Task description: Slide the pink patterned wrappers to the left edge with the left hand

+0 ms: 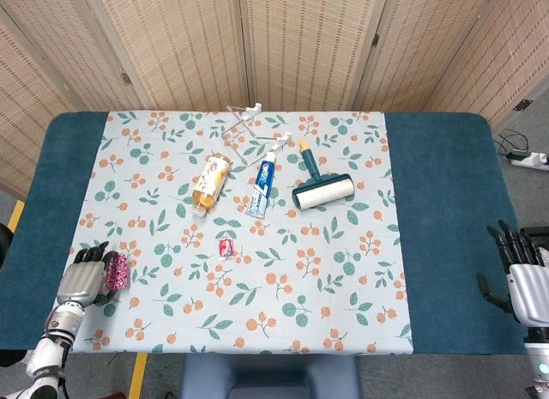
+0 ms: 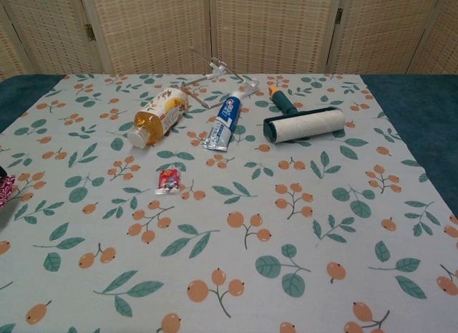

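The pink patterned wrappers (image 1: 115, 270) are held just above the floral cloth's left border, near the table's front left. In the chest view only a sliver of the wrappers (image 2: 5, 187) shows at the left margin. My left hand (image 1: 81, 281) holds them at its inner side. How the thumb pinches them is hidden under the hand. My right hand (image 1: 521, 277) hovers at the table's front right edge with its fingers spread and nothing in them.
On the floral cloth (image 1: 343, 287) lie a small red sachet (image 1: 226, 246), an orange bottle (image 1: 210, 184), a toothpaste tube (image 1: 262, 187), a lint roller (image 1: 321, 188) and a clear hanger (image 1: 249, 129). A blue strip of table (image 1: 43, 202) runs left of the cloth.
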Controlling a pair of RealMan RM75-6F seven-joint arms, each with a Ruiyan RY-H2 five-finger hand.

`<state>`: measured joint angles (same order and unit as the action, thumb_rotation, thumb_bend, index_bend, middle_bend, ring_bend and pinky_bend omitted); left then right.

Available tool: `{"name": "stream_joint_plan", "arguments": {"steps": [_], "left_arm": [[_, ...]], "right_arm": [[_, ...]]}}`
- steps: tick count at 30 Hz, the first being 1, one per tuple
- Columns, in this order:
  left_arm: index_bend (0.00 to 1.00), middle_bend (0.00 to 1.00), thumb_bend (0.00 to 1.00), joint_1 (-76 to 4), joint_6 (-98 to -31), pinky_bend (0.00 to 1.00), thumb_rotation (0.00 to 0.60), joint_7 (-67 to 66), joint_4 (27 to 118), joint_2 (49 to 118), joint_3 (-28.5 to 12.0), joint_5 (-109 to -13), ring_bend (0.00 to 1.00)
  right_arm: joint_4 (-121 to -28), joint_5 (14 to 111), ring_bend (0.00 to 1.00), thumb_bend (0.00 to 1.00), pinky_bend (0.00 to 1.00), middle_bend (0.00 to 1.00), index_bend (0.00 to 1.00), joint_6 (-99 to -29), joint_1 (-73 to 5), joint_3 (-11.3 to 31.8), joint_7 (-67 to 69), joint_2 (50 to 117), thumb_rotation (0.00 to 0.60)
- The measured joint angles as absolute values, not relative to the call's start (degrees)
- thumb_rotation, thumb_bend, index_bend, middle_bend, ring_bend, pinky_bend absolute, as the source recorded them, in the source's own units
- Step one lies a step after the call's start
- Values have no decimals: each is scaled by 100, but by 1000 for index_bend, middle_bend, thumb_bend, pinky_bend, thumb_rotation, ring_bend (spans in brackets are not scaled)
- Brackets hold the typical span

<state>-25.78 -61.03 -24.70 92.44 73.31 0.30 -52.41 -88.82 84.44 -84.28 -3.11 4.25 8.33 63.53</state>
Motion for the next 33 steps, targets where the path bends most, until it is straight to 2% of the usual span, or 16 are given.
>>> {"name": "stream_joint_plan", "arguments": {"steps": [8,15,27,33], "left_arm": [[168,0,357,-2506,-6155,0,600,-2597,9198,7210,9,-4892,0],[158,0,357,-2426,-5919,0,600,-2642,8867,7219,73,-4523,0],[150,0,357,-2366,-5855,0,600,-2517,8756,7241,28,-4525,0],[102,0,358,-2315,-6010,0,600,-2422,8909,7162,-20,-4688,0]], "right_arm": [[-8882,8449,0,457,0,0,0,-8450,-291,413,830,6370,600],[-8908,8479,0,457,0,0,0,-8437,-320,419,786,6367,600],[-8983,8475,0,457,0,0,0,-8448,-316,416,718,6345,600],[-8972,8474,0,457,0,0,0,-8449,-314,416,737,6333,600]]}}
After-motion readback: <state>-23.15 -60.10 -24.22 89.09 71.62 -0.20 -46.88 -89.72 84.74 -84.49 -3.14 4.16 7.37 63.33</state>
